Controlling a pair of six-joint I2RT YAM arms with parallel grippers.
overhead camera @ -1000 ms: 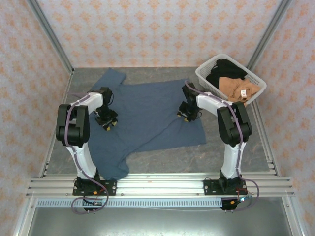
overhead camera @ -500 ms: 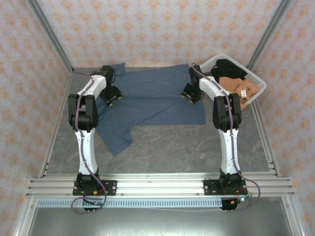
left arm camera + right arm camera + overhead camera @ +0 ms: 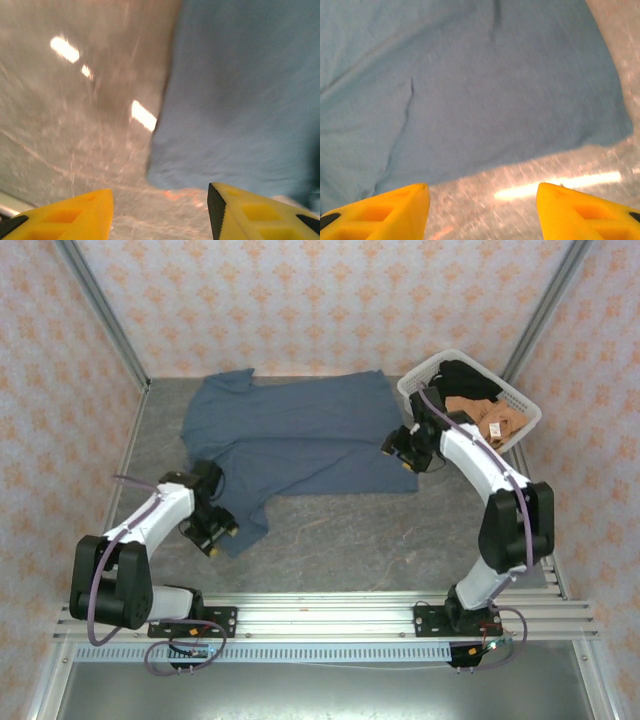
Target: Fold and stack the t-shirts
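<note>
Slate-blue cloth takes up the far half of the grey counter (image 3: 400, 535). This is the slate-blue t-shirt (image 3: 300, 430), spread flat with its body apparently doubled over once, and what looks like a sleeve (image 3: 245, 515) trails toward the near left. Beside that flap hovers the left claw (image 3: 208, 528), its yellow fingers (image 3: 75, 215) well apart with nothing between them. The right claw (image 3: 408, 447) hangs over the shirt's right-hand corner, also spread and empty. Farther right, in the far corner, a white lattice basket (image 3: 412, 392) holds a black tee (image 3: 458, 378) and a tan-brown tee (image 3: 478, 415) with a white tag (image 3: 494, 428). I judge the task to be early: the first shirt has perhaps one fold, its sleeves and narrower folds are left to do, the two basket shirts are untouched, and no stack is begun. The counter is mottled and glossy, throwing back the lamps. Cream wallpaper (image 3: 320, 300) with orange motifs closes in three sides.
</note>
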